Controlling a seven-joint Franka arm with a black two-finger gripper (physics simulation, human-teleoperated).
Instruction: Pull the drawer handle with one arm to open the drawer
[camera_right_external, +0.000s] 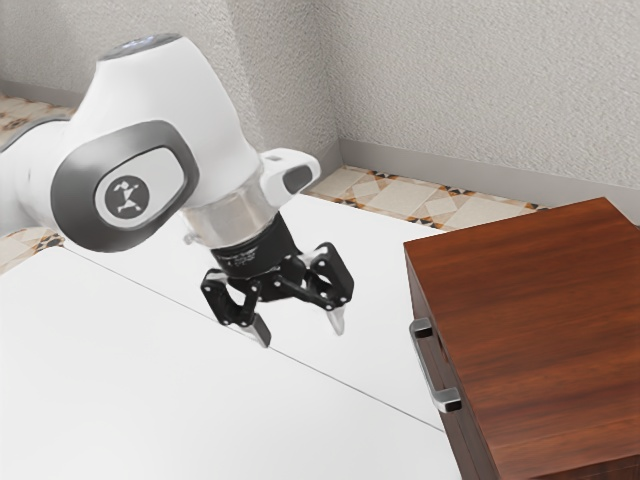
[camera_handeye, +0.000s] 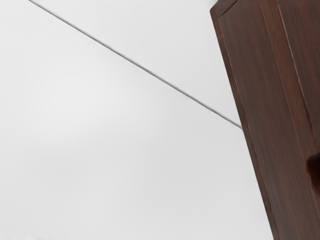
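A dark brown wooden drawer cabinet (camera_right_external: 545, 330) stands on the white table at the exterior view's right. Its front face carries a grey metal bar handle (camera_right_external: 433, 362), and the drawer front looks flush with the cabinet. My black gripper (camera_right_external: 302, 328) hangs over the table to the left of the handle, well apart from it, fingers open and pointing down with nothing between them. In the wrist view the cabinet's wooden front (camera_handeye: 272, 115) runs along one side, with a dark bit of the handle (camera_handeye: 314, 167) at the edge.
The white table (camera_right_external: 120, 400) has a thin seam (camera_handeye: 135, 64) running across it under my hand. Beyond the table lie a patterned tile floor (camera_right_external: 420, 197) and pale walls.
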